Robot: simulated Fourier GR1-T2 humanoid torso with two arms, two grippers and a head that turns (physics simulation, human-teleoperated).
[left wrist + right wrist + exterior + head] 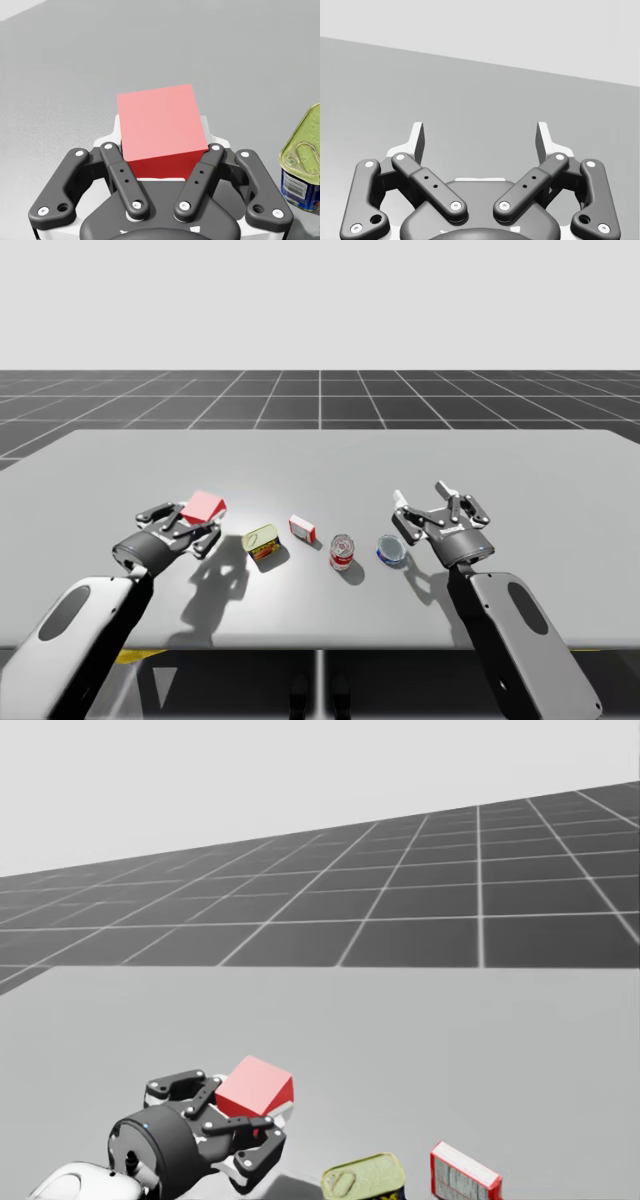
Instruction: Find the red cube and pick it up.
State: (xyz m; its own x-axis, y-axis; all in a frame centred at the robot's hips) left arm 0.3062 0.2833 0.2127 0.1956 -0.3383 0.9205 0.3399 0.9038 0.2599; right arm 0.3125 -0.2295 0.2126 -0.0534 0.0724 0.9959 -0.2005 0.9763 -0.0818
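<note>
Left pincer: my left gripper [162, 145], as the robot would call it, is clamped on the solid red cube [160, 120], one white finger pad against each of two opposite faces.
Where the cube is: near the table's left side, well apart from the row of tins, sitting tilted in the grip. From the shadow thrown on the grey table [320, 460] I judge it is held well above the surface.
Right pincer: the right gripper [481, 137] stands wide apart, holding nothing, above bare table.
Neighbours: a rectangular tin with a yellow lid and blue side [262, 540] lies closest to the cube. Beyond it are a small red and white box [302, 529], an upright red and white can [342, 552] and a blue round can [392, 549].
Step in hand: the lift, I would say, with the grasp already made.
Doing it well: raise straight up and slowly, keep the squeeze even so the tilted cube does not pivot between the pads, and keep clear of the yellow-lidded tin.
</note>
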